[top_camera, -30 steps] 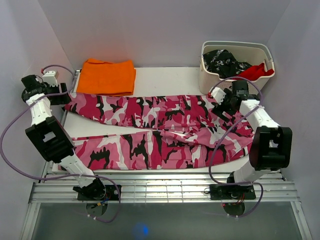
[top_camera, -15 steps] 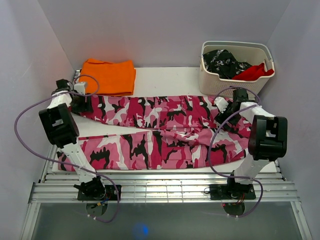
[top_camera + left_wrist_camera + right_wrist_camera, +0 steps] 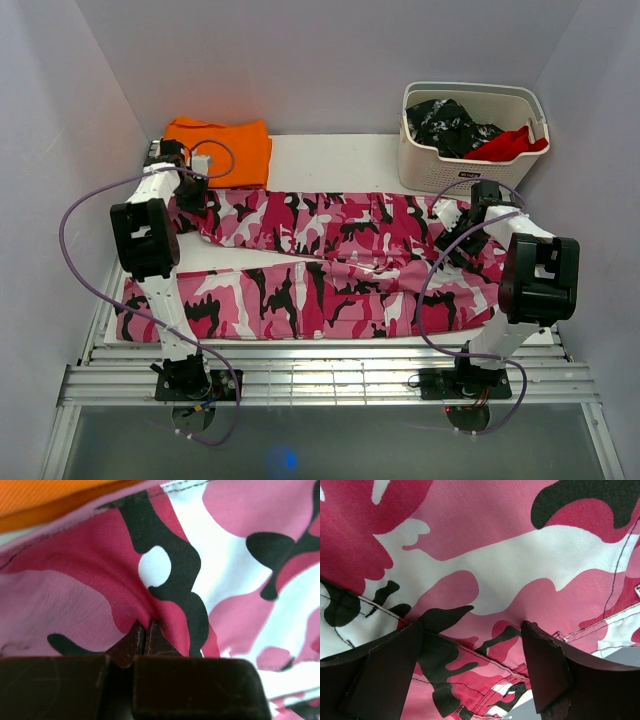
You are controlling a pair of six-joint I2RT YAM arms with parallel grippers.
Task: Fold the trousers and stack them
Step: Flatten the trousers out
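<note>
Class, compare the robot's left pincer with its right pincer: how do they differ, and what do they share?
The left pincer is shut, pinching a fold of the trousers; the right pincer is open over them. The left pincer sits by the orange cloth; the right pincer sits nearer the basket. Both are dark and low over the trousers.

my white tabletop [image 3: 335, 160] carries pink camouflage cloth trousers [image 3: 320, 300] spread flat, a folded orange cloth [image 3: 235, 150] and a cream plastic basket [image 3: 425, 165]
</note>
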